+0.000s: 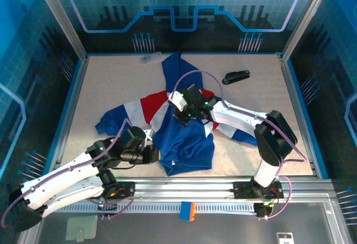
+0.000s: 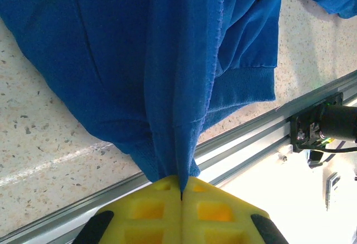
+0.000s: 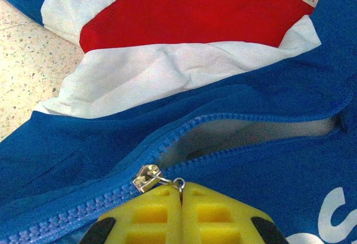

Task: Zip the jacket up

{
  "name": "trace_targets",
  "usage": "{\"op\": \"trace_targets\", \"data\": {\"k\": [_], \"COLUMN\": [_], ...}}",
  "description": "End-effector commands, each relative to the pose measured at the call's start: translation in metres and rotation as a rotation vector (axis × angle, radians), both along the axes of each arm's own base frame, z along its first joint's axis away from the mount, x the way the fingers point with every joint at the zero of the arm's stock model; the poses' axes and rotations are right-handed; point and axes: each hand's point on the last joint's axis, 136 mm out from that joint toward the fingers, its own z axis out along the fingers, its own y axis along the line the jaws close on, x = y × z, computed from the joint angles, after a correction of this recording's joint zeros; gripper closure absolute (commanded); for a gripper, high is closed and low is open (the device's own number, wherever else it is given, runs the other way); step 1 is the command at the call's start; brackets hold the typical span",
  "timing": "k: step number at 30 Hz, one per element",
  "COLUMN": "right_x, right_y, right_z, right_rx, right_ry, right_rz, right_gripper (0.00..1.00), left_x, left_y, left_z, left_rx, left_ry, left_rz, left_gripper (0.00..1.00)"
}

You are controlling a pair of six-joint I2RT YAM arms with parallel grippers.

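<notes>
1. Nearest me, the left end effector (image 2: 182, 195) is clenched on the ribbed bottom hem (image 2: 162, 168) of the jacket (image 1: 187, 143), close to the near edge of the counter (image 1: 111, 82). I judge this to be the anchor, so the grip should be firm and low, with the fabric drawn taut away from it.
2. Further out, mid-jacket, the right end effector (image 3: 181, 192) is clenched on the small metal pull tab (image 3: 178, 184), with the zipper slider (image 3: 146, 177) just beside its pads. It is a thin pinch, and jerking could slip it off.
3. The teeth behind the slider look joined. Ahead of it the unjoined teeth (image 3: 262, 119) gape over pale lining. I'd draw the slider along that line, away from the hem, without lifting or twisting sideways.
4. The two sides curve apart there, so tension from the anchor matters, because slack could let lining catch.
5. Farther off, the red and white bands (image 3: 184, 9) lie rumpled, and the black stapler-like object (image 1: 236, 77) sits well apart from the path.
</notes>
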Motion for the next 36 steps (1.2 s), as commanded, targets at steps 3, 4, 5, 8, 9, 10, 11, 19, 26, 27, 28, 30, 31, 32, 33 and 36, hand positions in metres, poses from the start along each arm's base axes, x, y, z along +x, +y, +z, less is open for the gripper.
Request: {"op": "trace_targets", "data": {"k": [3, 4, 5, 8, 9, 10, 11, 19, 26, 27, 28, 30, 31, 32, 33, 36], "right_x": [0.027, 0.029, 0.030, 0.033, 0.034, 0.035, 0.037, 0.050, 0.061, 0.064, 0.067, 0.070, 0.073, 0.074, 0.076, 0.082], "right_y": [-0.004, -0.004, -0.005, -0.007, -0.007, -0.007, -0.008, -0.014, -0.018, -0.019, -0.020, -0.020, -0.021, -0.021, -0.021, -0.022], "right_z": [0.010, 0.011, 0.010, 0.009, 0.009, 0.008, 0.008, 0.007, 0.006, 0.006, 0.006, 0.006, 0.006, 0.006, 0.006, 0.003], "right_rx": [0.012, 0.013, 0.012, 0.009, 0.009, 0.008, 0.008, 0.007, 0.006, 0.005, 0.005, 0.005, 0.005, 0.005, 0.006, 0.004], "right_ry": [-0.052, -0.053, -0.051, -0.050, -0.051, -0.050, -0.051, -0.050, -0.049, -0.050, -0.052, -0.053, -0.054, -0.054, -0.053, -0.050], "right_rz": [-0.049, -0.051, -0.054, -0.060, -0.059, -0.061, -0.064, -0.085, -0.099, -0.103, -0.105, -0.108, -0.111, -0.112, -0.113, -0.117], "right_gripper": [1.00, 1.00, 1.00, 1.00, 1.00, 1.00, 1.00, 1.00, 1.00, 1.00, 1.00, 1.00, 1.00, 1.00, 1.00, 1.00], "left_x": [-0.014, -0.014, -0.014, -0.013, -0.013, -0.013, -0.013, -0.013, -0.013, -0.013, -0.012, -0.012, -0.012, -0.011, -0.011, -0.011], "left_y": [0.008, 0.008, 0.008, 0.008, 0.008, 0.008, 0.008, 0.008, 0.008, 0.007, 0.007, 0.007, 0.007, 0.007, 0.007, 0.007], "left_z": [-0.009, -0.008, -0.008, -0.007, -0.006, -0.007, -0.007, -0.005, -0.004, -0.003, -0.002, 0.000, 0.001, 0.002, 0.003, 0.001], "left_rx": [0.034, 0.034, 0.034, 0.034, 0.035, 0.037, 0.039, 0.044, 0.043, 0.042, 0.043, 0.046, 0.049, 0.052, 0.054, 0.061], "left_ry": [0.064, 0.062, 0.062, 0.059, 0.059, 0.060, 0.062, 0.066, 0.071, 0.071, 0.071, 0.071, 0.072, 0.072, 0.071, 0.077], "left_rz": [-0.015, -0.018, -0.019, -0.020, -0.019, -0.020, -0.020, -0.023, -0.022, -0.023, -0.024, -0.028, -0.031, -0.032, -0.033, -0.035], "left_gripper": [1.00, 1.00, 1.00, 1.00, 1.00, 1.00, 1.00, 1.00, 1.00, 1.00, 1.00, 1.00, 1.00, 1.00, 1.00, 1.00]}}
